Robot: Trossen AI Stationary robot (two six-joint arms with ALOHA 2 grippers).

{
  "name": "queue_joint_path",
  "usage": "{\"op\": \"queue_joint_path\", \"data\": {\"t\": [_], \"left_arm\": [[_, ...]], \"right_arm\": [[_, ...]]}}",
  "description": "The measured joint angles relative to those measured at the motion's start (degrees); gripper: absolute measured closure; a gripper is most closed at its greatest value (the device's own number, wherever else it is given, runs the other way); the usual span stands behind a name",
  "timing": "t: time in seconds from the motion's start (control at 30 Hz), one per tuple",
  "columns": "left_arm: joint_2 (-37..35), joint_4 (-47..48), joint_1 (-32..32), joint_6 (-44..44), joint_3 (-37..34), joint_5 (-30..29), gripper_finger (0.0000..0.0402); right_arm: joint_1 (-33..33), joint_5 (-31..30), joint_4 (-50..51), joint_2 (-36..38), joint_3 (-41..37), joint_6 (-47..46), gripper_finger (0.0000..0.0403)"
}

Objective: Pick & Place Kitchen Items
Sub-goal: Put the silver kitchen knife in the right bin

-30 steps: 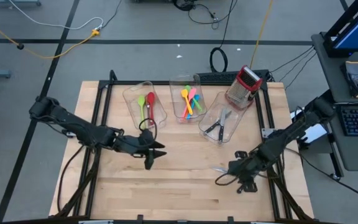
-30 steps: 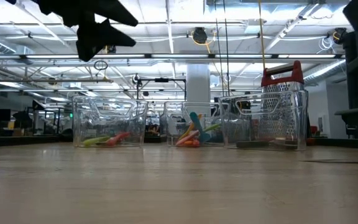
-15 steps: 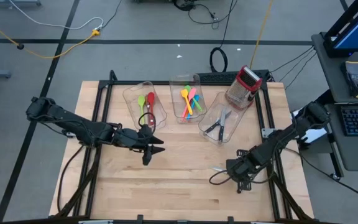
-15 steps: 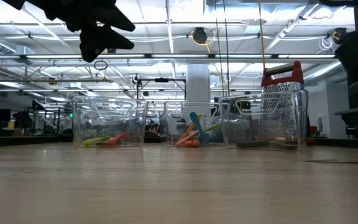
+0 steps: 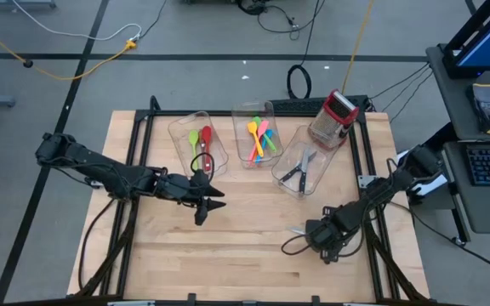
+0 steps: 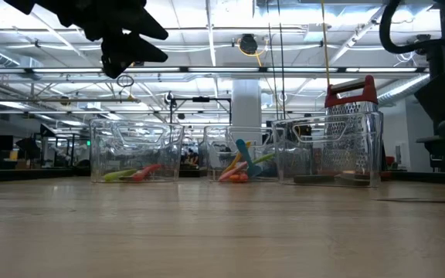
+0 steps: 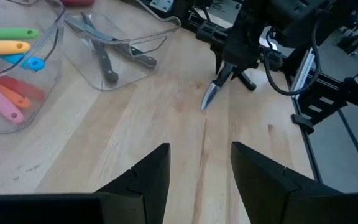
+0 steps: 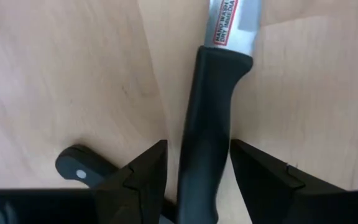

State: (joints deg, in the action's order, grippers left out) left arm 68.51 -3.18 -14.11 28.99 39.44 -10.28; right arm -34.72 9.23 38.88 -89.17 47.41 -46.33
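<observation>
red-bordered sticker on knife blade, wording too small

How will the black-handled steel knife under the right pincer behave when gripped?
Probably stiff: the black-handled steel knife looks solid and shouldn't flex. Its smooth rounded handle may slip or twist between the fingers of the open right pincer. Lying flat on the wooden table, it likely slides rather than rolls.

Bright, even overhead strip lighting (soft shadows only), mild glare on the clear bins, blurred near tabletop.
</observation>
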Motion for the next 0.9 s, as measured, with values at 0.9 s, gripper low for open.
{"op": "queue_joint_path", "data": {"t": [0.9], "left_arm": [[0.0,0.0,0.0,-1.9,0.1,1.4,0.0229]], "right_arm": [[0.4,-0.9,-2.5,1.9,3.4,-7.3,0.0314]]}}
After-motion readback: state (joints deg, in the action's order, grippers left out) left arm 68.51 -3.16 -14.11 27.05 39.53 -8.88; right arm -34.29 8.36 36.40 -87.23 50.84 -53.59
